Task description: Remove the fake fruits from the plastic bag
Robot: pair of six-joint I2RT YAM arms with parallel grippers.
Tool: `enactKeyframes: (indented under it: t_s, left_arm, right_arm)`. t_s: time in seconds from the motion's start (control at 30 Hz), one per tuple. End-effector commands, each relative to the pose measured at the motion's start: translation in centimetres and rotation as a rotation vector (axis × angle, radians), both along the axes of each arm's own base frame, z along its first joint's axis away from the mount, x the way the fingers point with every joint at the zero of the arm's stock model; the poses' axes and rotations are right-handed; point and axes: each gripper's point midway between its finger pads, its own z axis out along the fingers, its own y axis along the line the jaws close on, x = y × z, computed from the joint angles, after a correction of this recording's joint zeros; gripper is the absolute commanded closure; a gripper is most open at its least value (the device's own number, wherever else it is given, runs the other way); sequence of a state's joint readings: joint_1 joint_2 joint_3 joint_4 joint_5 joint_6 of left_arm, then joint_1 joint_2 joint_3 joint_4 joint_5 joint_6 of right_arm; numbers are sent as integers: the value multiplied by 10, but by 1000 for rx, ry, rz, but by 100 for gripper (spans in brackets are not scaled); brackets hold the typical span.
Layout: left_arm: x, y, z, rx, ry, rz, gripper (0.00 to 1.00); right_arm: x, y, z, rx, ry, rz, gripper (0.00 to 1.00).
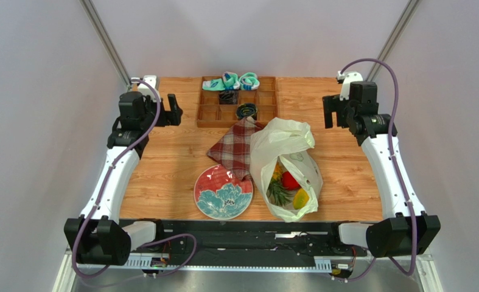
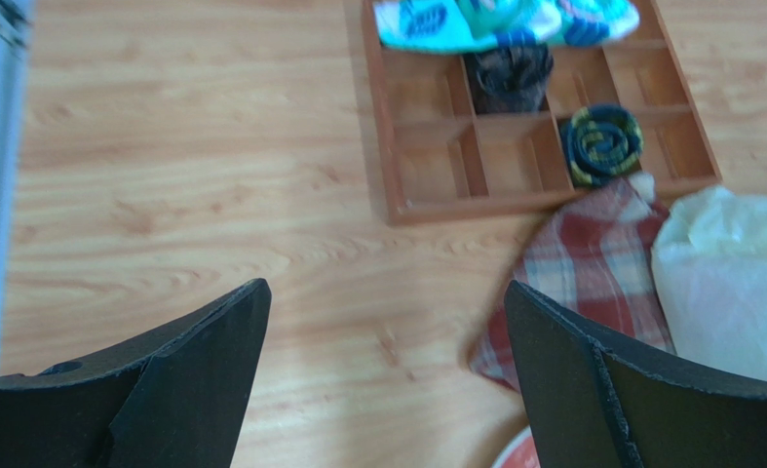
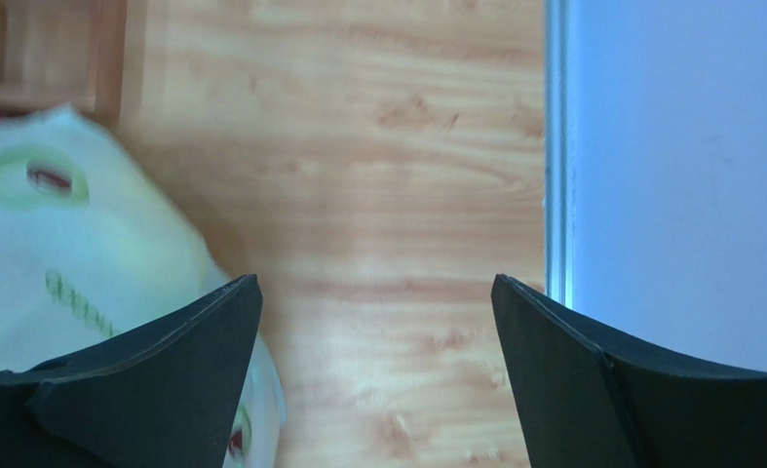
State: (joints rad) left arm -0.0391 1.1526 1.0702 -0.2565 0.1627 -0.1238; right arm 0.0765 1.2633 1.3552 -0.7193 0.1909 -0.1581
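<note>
Wood-grain surface (image 1: pixel 174 164) is carrying one plastic bag (image 1: pixel 284 146), lying right of centre with its long axis running from the far side toward the near edge. Fake fruits (image 1: pixel 287 185) are bunching in its near end, four showing through the film: one red fruit (image 1: pixel 290 180), two yellow pieces (image 1: pixel 300 198), one spiky green crown (image 1: pixel 278 191). Green print on the bag is blurring beyond reading. One floral plate (image 1: pixel 220 198) is sitting just left, one plaid cloth (image 1: pixel 235 149) overlapping its far rim. One compartment tray (image 1: pixel 206 115) is holding three teal-and-white sock rolls (image 1: pixel 230 81) and two dark ones. Left hand (image 2: pixel 385 292) and right hand (image 3: pixel 375 283) are hovering wide open, gripping nothing.
</note>
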Motion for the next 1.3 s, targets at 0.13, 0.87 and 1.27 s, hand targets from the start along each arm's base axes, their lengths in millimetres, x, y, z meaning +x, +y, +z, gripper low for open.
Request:
enactKeyframes:
  t_s: [0.13,0.87,1.27]
  left_arm:
    - [-26,-37,-71,-242,385,-34,2]
    - [-25,-115,-212,-214,826,-60,20]
    - [-2,-95,-224,-229,860,14,100]
  right_arm:
    - [-82,189,96,12,-109,1007,0]
    - [-116,262,-99,-90,414,1154,12]
    - [-110,232,-110,-85,443,1070,12]
